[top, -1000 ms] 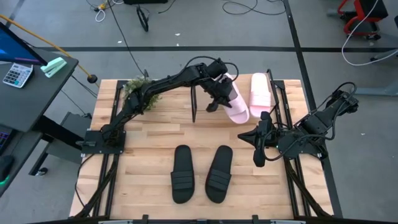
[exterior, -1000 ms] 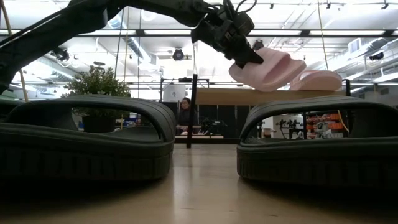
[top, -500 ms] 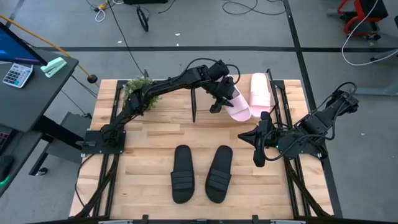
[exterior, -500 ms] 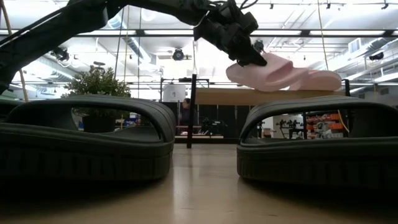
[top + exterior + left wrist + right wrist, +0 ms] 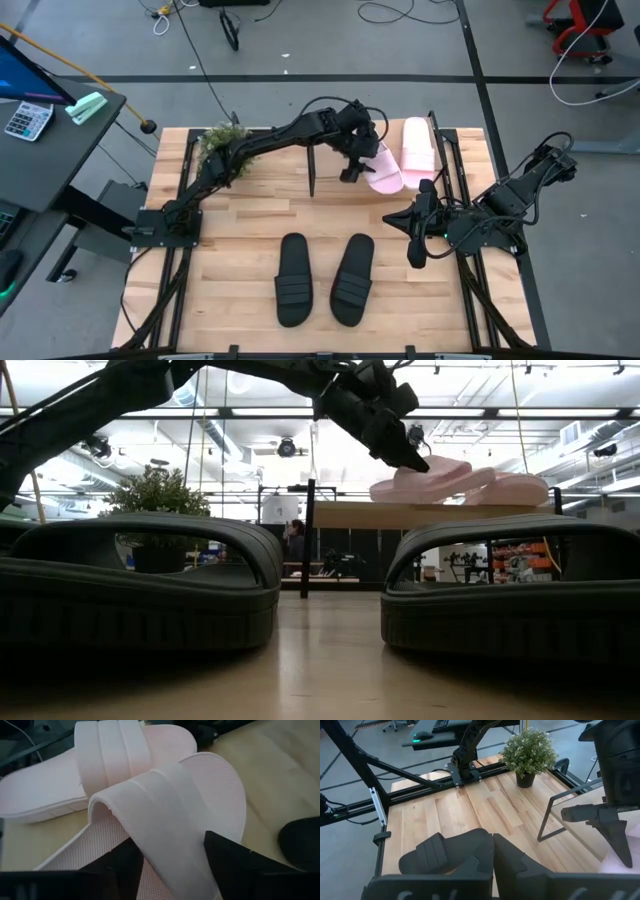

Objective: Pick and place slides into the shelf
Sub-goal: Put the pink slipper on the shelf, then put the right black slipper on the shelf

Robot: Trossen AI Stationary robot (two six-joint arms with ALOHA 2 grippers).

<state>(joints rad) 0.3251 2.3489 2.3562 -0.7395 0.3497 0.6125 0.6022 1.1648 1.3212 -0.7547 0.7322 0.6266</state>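
So I'm seeing my left tool (image 5: pixel 170 865) spread open around the pink slide's (image 5: pixel 383 170) strap on the shelf (image 5: pixel 345 514), right tool (image 5: pixel 413 243) sitting shut.

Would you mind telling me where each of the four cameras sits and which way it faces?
High: overhead, straight down on the table; both arms.
Low: tabletop height, past two black slides to the shelf; left arm above.
Left wrist: on the left gripper, open around a pink slide.
Right wrist: past the shut right gripper to a plant.
Shared: high and left wrist show both pink slides.
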